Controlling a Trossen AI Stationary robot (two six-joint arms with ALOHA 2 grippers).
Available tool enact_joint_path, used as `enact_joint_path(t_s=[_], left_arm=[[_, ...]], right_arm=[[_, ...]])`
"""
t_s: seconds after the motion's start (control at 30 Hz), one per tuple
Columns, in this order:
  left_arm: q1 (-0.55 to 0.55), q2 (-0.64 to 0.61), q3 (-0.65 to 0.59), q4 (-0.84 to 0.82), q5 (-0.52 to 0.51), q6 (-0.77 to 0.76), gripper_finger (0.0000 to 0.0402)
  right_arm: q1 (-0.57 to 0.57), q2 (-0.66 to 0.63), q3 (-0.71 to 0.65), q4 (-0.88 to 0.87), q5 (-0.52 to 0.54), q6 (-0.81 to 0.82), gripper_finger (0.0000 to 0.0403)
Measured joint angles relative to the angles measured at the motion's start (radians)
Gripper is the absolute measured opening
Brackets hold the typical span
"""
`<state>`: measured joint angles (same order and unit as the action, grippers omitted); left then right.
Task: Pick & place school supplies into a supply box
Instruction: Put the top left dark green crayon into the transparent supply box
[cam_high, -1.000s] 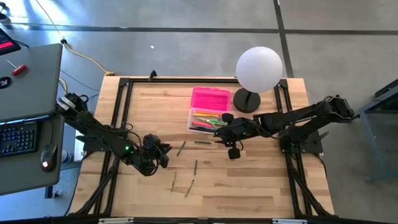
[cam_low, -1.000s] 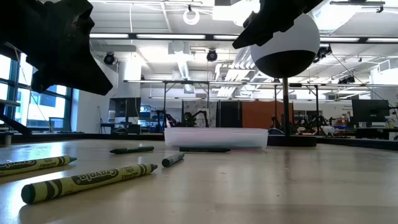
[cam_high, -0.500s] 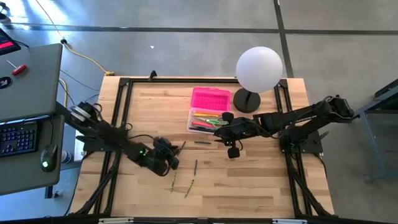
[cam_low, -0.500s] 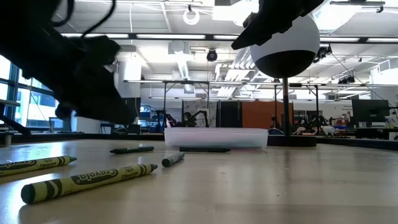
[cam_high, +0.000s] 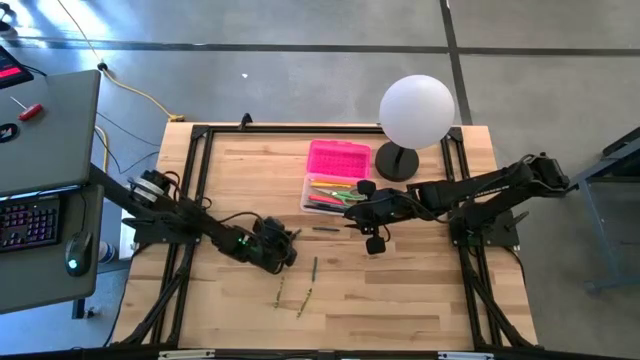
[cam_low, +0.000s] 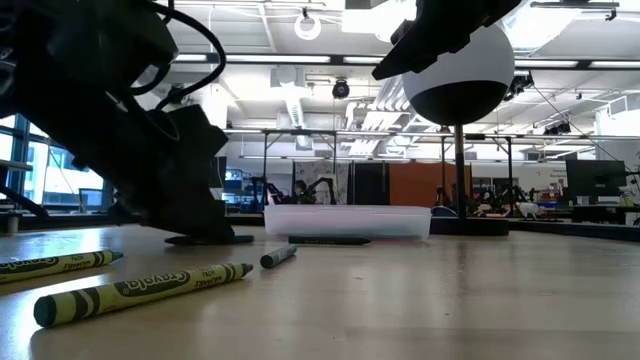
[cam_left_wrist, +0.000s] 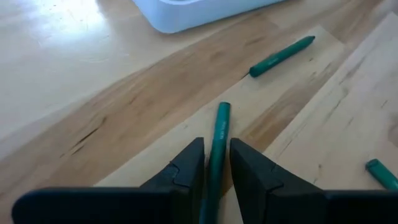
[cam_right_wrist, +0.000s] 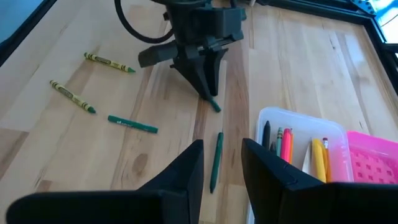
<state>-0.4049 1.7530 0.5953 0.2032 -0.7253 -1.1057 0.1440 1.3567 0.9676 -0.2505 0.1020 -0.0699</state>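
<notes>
The supply box (cam_high: 333, 192) sits mid-table beside the lamp (cam_high: 414, 115), with loose crayons (cam_high: 314, 267) before it, nearer the table's (cam_high: 400, 300) front edge.

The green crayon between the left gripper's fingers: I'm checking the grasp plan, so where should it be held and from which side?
Grip the green crayon across its thin shaft, a little in from the near end, coming down from above. It lies flat on the table, and the left gripper already straddles it, one finger on each long side, so closing there should pinch its narrow width.
</notes>
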Motion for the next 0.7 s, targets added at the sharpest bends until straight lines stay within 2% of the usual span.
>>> enact_joint_path(t_s=[0.1, 0.3, 0.57, 0.7], left_arm=[[-0.003, 0.014, 0.001, -0.008, -0.029, 0.007, 0.0113], [-0.003, 0.071, 0.002, 0.008, -0.063, 0.178, 0.0113], [-0.006, 0.186, 0.001, 0.140, -0.174, 0.175, 0.0113], [-0.006, 0.211, 0.001, 0.162, -0.197, 0.173, 0.0113]], right_arm=[[0.000, 0.000, 0.000, 0.000, 0.000, -0.001, 0.0087], [0.000, 0.000, 0.000, 0.000, 0.000, -0.016, 0.0087], [0.000, 0.000, 0.000, 0.000, 0.000, -0.016, 0.0087], [0.000, 0.000, 0.000, -0.001, 0.000, -0.016, 0.0087]])
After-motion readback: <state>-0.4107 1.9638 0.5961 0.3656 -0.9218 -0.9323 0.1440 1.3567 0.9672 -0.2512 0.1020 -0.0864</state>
